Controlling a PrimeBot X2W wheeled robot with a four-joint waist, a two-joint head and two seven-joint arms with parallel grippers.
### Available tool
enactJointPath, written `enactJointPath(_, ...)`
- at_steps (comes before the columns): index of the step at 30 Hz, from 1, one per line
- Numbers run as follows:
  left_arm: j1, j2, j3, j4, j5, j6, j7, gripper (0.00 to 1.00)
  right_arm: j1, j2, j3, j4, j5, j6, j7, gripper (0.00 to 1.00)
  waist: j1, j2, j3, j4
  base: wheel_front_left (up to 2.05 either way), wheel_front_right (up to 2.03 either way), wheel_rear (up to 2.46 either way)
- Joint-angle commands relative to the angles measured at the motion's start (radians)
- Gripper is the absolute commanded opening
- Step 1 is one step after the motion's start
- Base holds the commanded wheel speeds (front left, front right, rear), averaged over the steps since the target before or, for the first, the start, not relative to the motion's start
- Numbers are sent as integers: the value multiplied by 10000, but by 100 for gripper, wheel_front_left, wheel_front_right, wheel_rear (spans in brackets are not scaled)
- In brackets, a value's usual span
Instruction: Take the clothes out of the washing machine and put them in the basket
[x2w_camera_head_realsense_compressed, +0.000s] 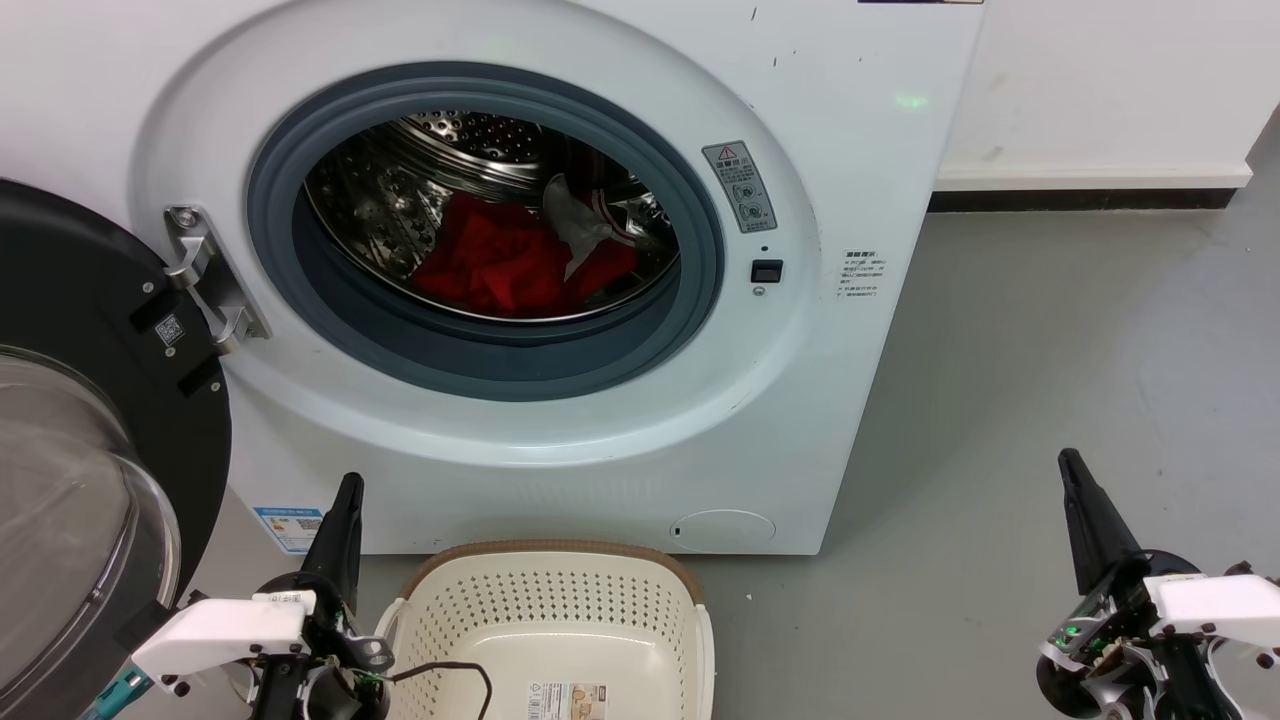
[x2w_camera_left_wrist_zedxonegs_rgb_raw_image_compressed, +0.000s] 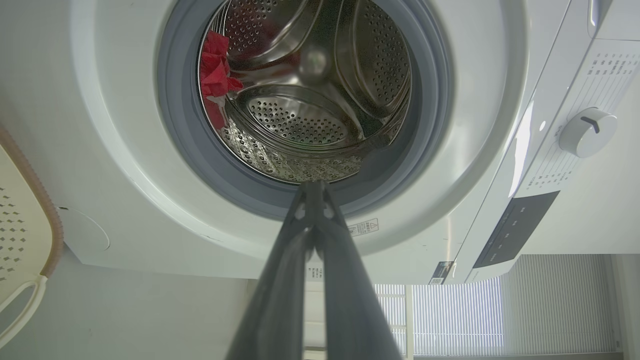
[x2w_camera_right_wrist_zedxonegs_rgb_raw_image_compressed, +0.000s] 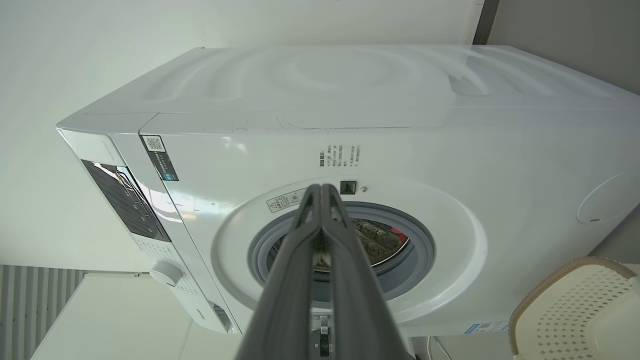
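Left gripper (x2w_camera_head_realsense_compressed: 347, 492): low at the left, just beside the basket's left rim; fingers pressed together, holding nothing, pointing up toward the machine front.
Right gripper (x2w_camera_head_realsense_compressed: 1072, 465): low at the right over bare floor (x2w_camera_head_realsense_compressed: 1000, 350), well apart from basket and machine; fingers also pressed together, holding nothing.
Basket (x2w_camera_head_realsense_compressed: 550, 548): on the floor directly below the porthole, close against the machine's base; no clothes in it, paper label on its bottom.
Door (x2w_camera_head_realsense_compressed: 90, 330): swung fully open on the left, near the left arm.
Machine (x2w_camera_head_realsense_compressed: 860, 110): porthole clear, grey gasket (x2w_camera_head_realsense_compressed: 500, 365) ringing the drum (x2w_camera_head_realsense_compressed: 450, 140).
Clothes (x2w_camera_head_realsense_compressed: 490, 265): all in the drum, a red heap at its bottom with a pale grey piece on the right side of the heap.
Stage, as I judge it: nothing taken out yet; the reach into the drum comes first.
Risk, grip: fingers that enter pressed together would only push the heap deeper; they need to spread first.
Risk, partial grab: a pinch on one fold may lift one garment and leave the rest.
Risk, snag: trailing cloth could drag over the gasket lip and slip free.
Risk, collision: the left arm has the door just beside it; a wide swing could strike it.
Risk, drop: loose cloth released early would land on the floor, short of the basket.
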Motion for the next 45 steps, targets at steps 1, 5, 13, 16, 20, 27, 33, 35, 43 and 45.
enactJointPath(1, -69, -21, 36, -4, 25, -12, 23, 0, -134, 35, -7, 11, -57, -2, 33, 0, 0, 0, 0, 0, 0, 0, 0)
enactJointPath(5, -68, -20, 35, -4, 24, -12, 22, 0, -134, 35, -5, 11, -56, -3, 32, 0, 0, 0, 0, 0, 0, 0, 0)
enactJointPath(13, -68, -20, 33, -5, 23, -13, 20, 0, -133, 34, -4, 10, -54, -3, 30, 0, 0, 0, 0, 0, 0, 0, 0)
enactJointPath(16, -68, -20, 33, -5, 22, -12, 20, 0, -133, 34, -4, 10, -54, -2, 29, 0, 0, 0, 0, 0, 0, 0, 0)
enactJointPath(20, -68, -20, 32, -5, 22, -12, 20, 0, -133, 34, -3, 10, -53, -2, 29, 0, 0, 0, 0, 0, 0, 0, 0)
enactJointPath(27, -8, -6, -311, -30, 94, 2, -239, 100, 98, 3, 150, -90, -94, -2, -233, 100, 0, 0, 5, -3, 0, 0, 0)
enactJointPath(33, -66, -5, -519, -272, 563, 2, -536, 100, 193, 4, 275, -316, -609, -2, -535, 100, 0, 0, 11, -11, 0, 0, 0)
enactJointPath(35, -90, -5, -587, -352, 906, 2, -631, 100, 221, 4, 294, -404, -957, -2, -630, 100, 0, 0, 13, -14, 0, 0, 0)
enactJointPath(43, -203, -5, -868, -667, 2820, 2, -988, 100, 338, 6, 352, -865, -2926, -2, -987, 100, 0, 0, 12, -24, 0, 0, 0)
enactJointPath(45, -215, -5, -921, -720, 3292, 6, -1073, 100, 378, 6, 372, -971, -3506, -2, -1072, 100, 0, 0, 11, -26, 0, 0, 0)
